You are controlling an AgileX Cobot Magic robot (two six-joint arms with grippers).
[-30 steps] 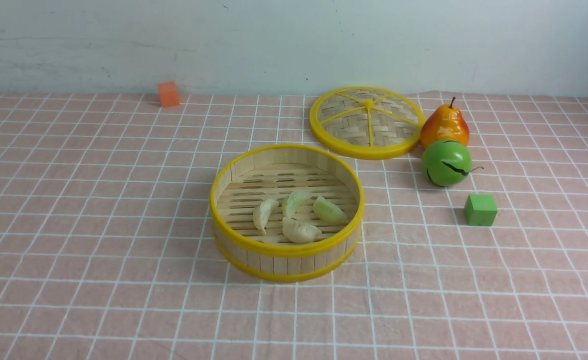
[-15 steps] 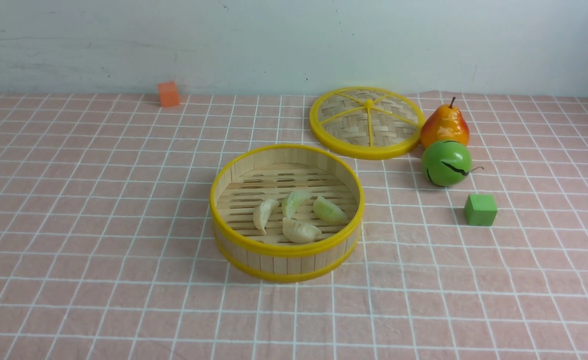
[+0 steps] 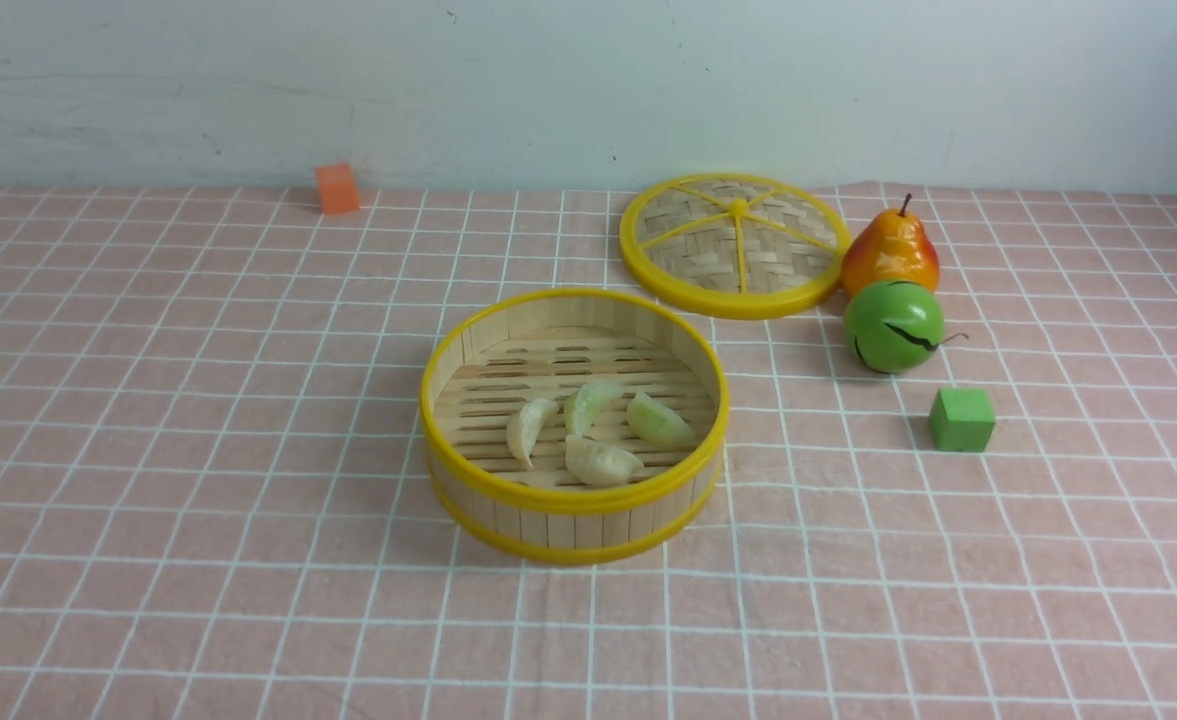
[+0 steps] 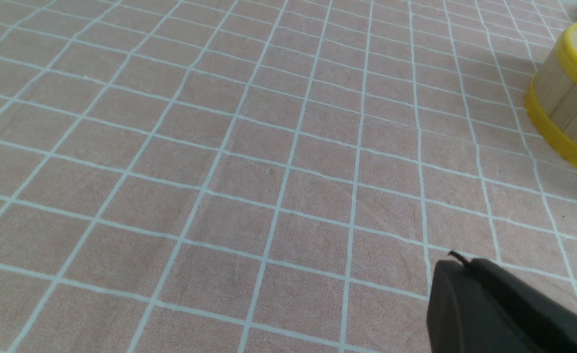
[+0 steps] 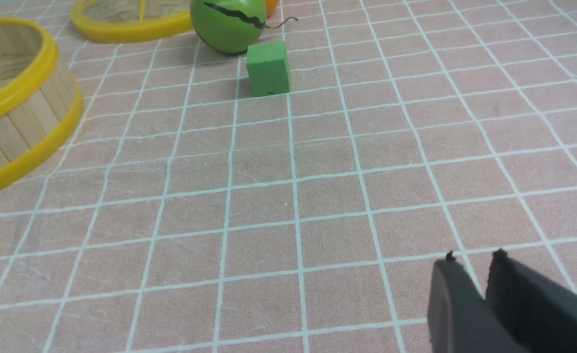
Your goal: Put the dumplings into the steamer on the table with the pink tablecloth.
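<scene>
All four dumplings (image 3: 598, 425) lie in the steamer (image 3: 573, 500), off beside both tools on the bench (image 3: 198, 450): left tool (image 4: 457, 267) clenched, right tool (image 5: 469, 262) slightly parted, empty, nothing apparently left.

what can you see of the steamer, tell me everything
The steamer is a round, shallow basket with a wall of upright pale wooden strips, a slatted floor and yellow rims at top and bottom that look plastic. It stands upright and uncovered on the pink tablecloth, near the middle of the table. Four dumplings lie on its floor toward the near side. Its woven lid lies apart behind it, to the right. Neither gripper touches it.
</scene>
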